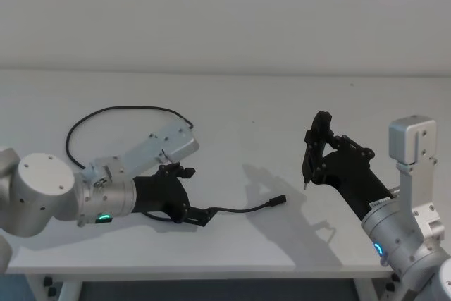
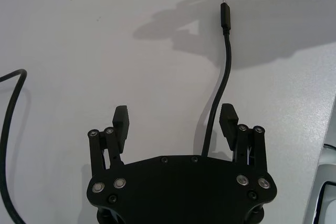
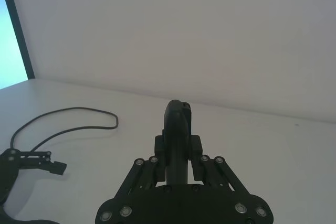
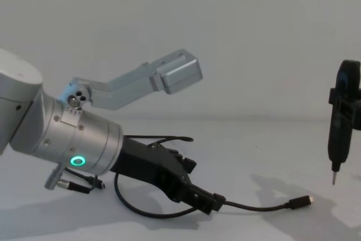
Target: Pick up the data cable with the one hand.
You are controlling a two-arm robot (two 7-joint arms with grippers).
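The data cable [image 1: 243,209] is a thin black lead lying on the white table; it loops behind my left arm and ends in a small plug [image 1: 279,201] towards the middle. My left gripper [image 1: 195,214] sits low over the table near that end. In the left wrist view this gripper [image 2: 176,121] is open, and the cable [image 2: 226,66] runs out between its fingers, close beside one finger [image 2: 229,120]. The chest view shows the gripper [image 4: 207,201] down at the cable [image 4: 254,207]. My right gripper [image 1: 320,147] hangs above the table to the right, shut on a slim black tool [image 3: 177,127].
The tool's thin metal tip [image 4: 333,180] points down above the table, to the right of the plug [image 4: 299,201]. The cable's far loop [image 1: 113,109] lies at the back left. The table's front edge [image 1: 211,270] runs just below my left gripper.
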